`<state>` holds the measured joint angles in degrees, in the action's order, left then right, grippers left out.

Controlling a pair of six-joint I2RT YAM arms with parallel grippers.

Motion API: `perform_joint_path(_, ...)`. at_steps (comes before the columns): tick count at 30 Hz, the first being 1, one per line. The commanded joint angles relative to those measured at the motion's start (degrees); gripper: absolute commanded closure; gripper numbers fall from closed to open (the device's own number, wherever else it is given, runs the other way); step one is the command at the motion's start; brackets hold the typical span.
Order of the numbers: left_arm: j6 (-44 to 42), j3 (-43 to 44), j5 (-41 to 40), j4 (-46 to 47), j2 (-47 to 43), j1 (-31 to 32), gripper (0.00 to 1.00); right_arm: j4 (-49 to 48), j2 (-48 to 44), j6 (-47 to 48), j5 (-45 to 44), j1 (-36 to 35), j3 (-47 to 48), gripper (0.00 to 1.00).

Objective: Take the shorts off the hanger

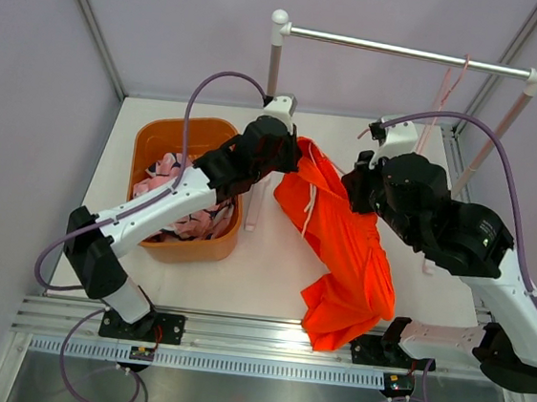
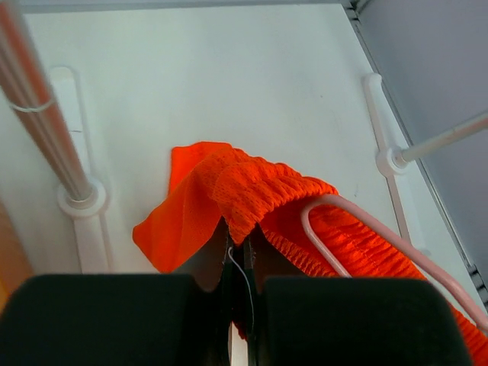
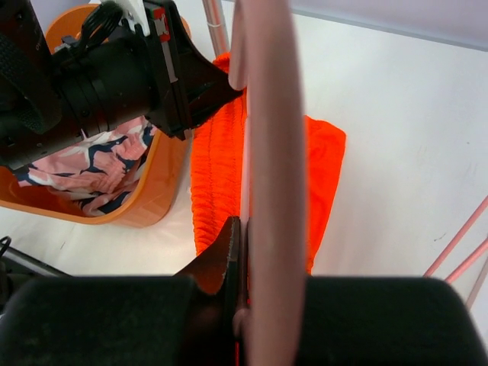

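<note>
Top external view has the bright orange-red fabric shorts (image 1: 340, 247) stretched between the two arms. Their upper end is bunched at the left hand (image 1: 291, 153) and the loose legs trail down towards the near edge of the white counter (image 1: 270, 278). Whether the lower hem rests on the counter or hangs clear of it cannot be told from above. A white drawstring (image 1: 310, 205) dangles down the front. The left wrist view settles the grip: the left hand (image 2: 240, 248) is clenched on the gathered elastic waistband, with the cloth pinched between its dark fingers. The thin pink plastic hanger (image 2: 366, 229) curves out of the waistband just beside it, and its far end is cut off at the lower right of the picture. In the right wrist view the right hand (image 3: 240, 229) is clenched on that hanger, which rises so close to the lens that it is a blurred pink bar hiding the middle of the shorts. From above, this hand (image 1: 361, 187) is mostly buried under its own black wrist. Left of the arms, the round-cornered orange plastic tub (image 1: 176, 124) holds the pink shorts with a navy-and-white pattern (image 1: 161, 175), partly covered by the left arm. At the back, a metal clothes rail (image 1: 409, 51) carries another pale pink hanger (image 1: 445, 95), thin and hard to trace.
</note>
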<state>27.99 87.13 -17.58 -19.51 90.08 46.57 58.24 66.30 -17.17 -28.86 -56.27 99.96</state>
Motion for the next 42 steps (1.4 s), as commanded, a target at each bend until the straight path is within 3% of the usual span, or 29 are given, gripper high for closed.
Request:
perform_joint_path(1,-1.1,-1.0,4.6,2.9,1.7,-1.8,1.00,-1.4,-2.7,-0.1,-2.7,-1.2,1.0,1.00)
perform_joint_path(9,-2.8,0.3,6.0,-1.3,1.2,4.4,1.00,-4.9,-0.4,1.5,-4.3,-1.3,0.9,1.00)
perform_joint_path(16,-5.1,-0.2,8.2,-1.5,-5.8,10.3,1.00,-7.3,0.9,4.0,-9.3,-1.2,1.9,1.00)
perform_joint_path(22,-6.7,5.6,11.1,-9.7,-10.6,18.2,1.00,-9.7,4.7,7.4,-15.1,-0.1,3.9,1.00)
perform_joint_path(26,-6.9,6.2,16.2,-12.0,-14.8,22.2,1.00,-11.3,7.4,8.1,-11.9,6.4,4.4,1.00)
perform_joint_path(30,-9.9,9.7,16.3,-17.0,-16.2,25.8,0.99,-13.2,10.7,8.6,-7.2,13.3,6.9,1.00)
perform_joint_path(39,-14.0,16.7,6.6,-26.9,-16.3,26.7,0.98,-8.3,18.4,10.0,-4.4,15.5,20.2,1.00)
perform_joint_path(42,-16.4,22.8,-1.1,-29.8,-15.9,26.7,0.97,-5.7,18.9,9.4,-1.7,15.5,22.5,1.00)
